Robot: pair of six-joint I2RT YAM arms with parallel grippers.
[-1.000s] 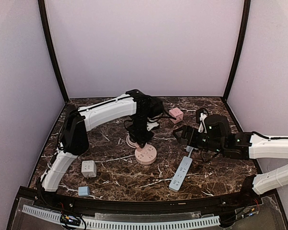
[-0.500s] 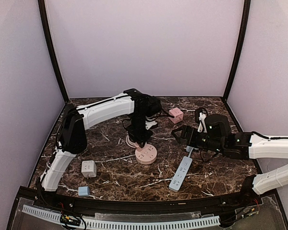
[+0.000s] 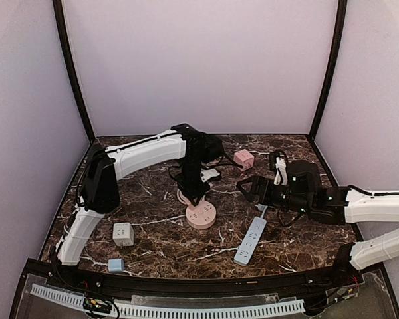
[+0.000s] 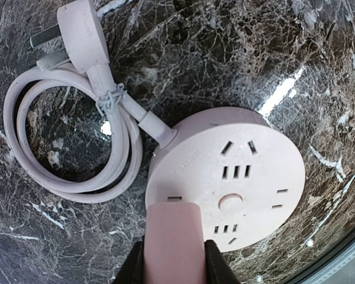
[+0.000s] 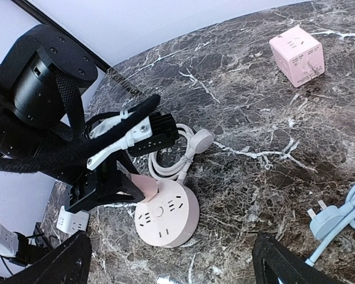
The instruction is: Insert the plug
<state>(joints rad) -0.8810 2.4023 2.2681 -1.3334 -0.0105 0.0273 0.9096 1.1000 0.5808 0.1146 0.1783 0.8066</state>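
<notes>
Nearest the arm bases, a small blue adapter (image 3: 116,265) and a white cube adapter (image 3: 123,234) lay on the marble surface (image 3: 159,249). A pale blue power strip (image 3: 251,240) lay off to the right. Farther in sat the round pink socket hub (image 4: 236,177), its cord (image 4: 130,148) coiled beside it. The left pincer (image 4: 174,267) was clenched on the pink plug (image 4: 173,234), which stood over the hub's rim; whether its prongs had entered could not be told. Right of the hub the right pincer (image 3: 247,186) hung released, grasping nothing. A pink cube adapter (image 3: 243,159) rested farthest back.
</notes>
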